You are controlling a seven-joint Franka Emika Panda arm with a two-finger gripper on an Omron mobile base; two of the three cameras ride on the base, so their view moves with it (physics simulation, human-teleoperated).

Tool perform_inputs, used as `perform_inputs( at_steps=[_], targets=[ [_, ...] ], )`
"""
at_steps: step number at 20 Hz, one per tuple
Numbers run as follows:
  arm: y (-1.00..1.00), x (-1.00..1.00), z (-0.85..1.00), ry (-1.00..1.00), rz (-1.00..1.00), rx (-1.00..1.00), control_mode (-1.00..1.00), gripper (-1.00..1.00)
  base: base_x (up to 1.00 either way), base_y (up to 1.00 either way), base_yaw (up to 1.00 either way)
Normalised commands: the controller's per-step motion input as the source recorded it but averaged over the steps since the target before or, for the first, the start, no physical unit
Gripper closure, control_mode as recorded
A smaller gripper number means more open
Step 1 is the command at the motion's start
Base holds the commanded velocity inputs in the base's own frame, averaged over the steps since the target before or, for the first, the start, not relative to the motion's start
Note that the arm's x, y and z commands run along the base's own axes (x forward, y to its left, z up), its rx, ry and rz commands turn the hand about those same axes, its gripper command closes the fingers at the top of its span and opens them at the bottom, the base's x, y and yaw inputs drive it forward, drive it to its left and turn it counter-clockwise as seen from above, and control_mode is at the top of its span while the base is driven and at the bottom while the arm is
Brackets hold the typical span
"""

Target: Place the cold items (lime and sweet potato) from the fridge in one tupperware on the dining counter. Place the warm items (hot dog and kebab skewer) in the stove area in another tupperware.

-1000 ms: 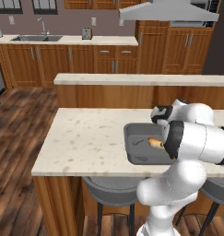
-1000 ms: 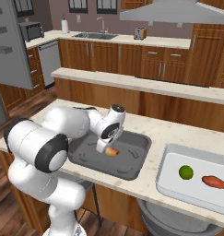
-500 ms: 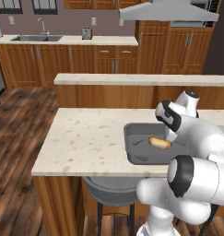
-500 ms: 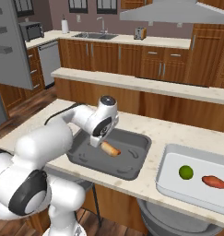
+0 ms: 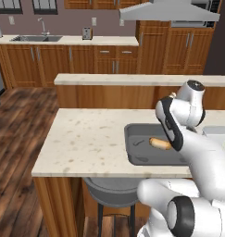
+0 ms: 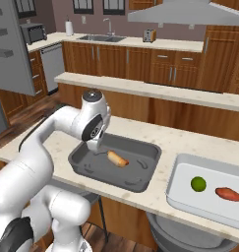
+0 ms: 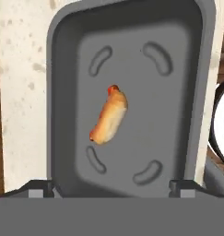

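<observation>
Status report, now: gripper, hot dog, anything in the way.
Gripper open, empty, above the grey tub. Hot dog lies in tub, alone. Lime and sweet potato in white tub. Nothing in the way.

Looking straight down into a dark grey tupperware [image 7: 62, 55] on a pale speckled counter [image 7: 21, 69]. Inside, near the middle, a hot dog [image 7: 109, 116], tilted from 1 o'clock to 7 o'clock, red tip at the upper end. Around it, four curved ridges moulded into the floor.
</observation>
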Motion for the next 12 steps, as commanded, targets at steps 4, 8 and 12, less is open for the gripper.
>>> perform_inputs(
  at_steps=[4, 8, 12],
  targets=[
    [0.17, -0.24, 0.69, 0.0, 0.63, -0.26, -1.0, -1.0, 0.0, 0.0, 0.0],
    [0.2, -0.19, 0.59, 0.0, 0.68, -0.24, -1.0, -1.0, 0.0, 0.0, 0.0],
    [0.14, -0.25, 0.54, 0.0, 0.64, -0.2, -1.0, -1.0, 0.0, 0.0, 0.0]
  ],
)
